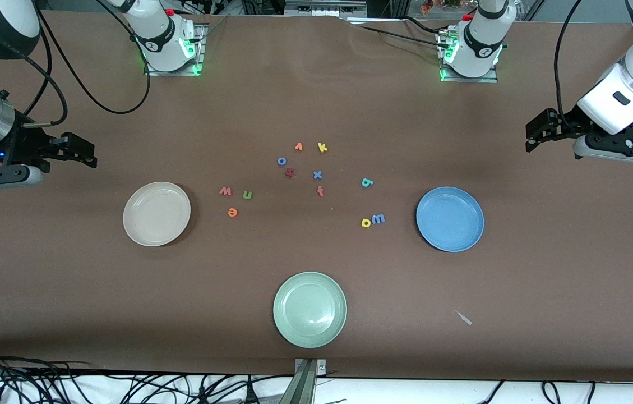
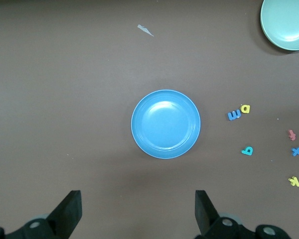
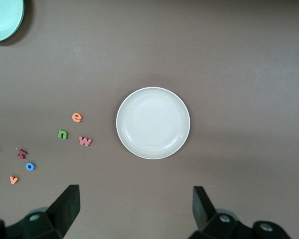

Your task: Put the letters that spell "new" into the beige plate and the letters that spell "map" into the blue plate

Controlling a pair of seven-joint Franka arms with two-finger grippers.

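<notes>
1. Lying on brown table (image 1: pixel 316 84): beige plate (image 1: pixel 156 214) toward the right arm's end, empty; blue plate (image 1: pixel 449 219) toward the left arm's end, empty.
2. Grouped just beside the beige plate, toward table centre: salmon-red w (image 1: pixel 225 191), green n (image 1: pixel 247 194), orange e (image 1: pixel 232 212); all flat on the cloth, apart from each other.
3. Grouped near the blue plate, toward table centre: blue m (image 1: pixel 378 219) touching yellow round-bowled letter (image 1: pixel 366 223); teal round-bowled letter (image 1: pixel 366 182) farther from the front camera, apart.
4. Scattered mid-table: orange v (image 1: pixel 298 147), yellow k (image 1: pixel 322 147), blue o (image 1: pixel 281 161), blue x (image 1: pixel 317 175), red-orange f (image 1: pixel 320 191), dark red letter (image 1: pixel 289 173), unreadable.
5. Pale green plate (image 1: pixel 309 308), nearest the front camera, empty.
6. Left gripper (image 2: pixel 135 211) raised over bare table beside the blue plate, jaws wide, holding nothing.
7. Right gripper (image 3: pixel 134 208) raised over bare table beside the beige plate, jaws wide, holding nothing.
</notes>
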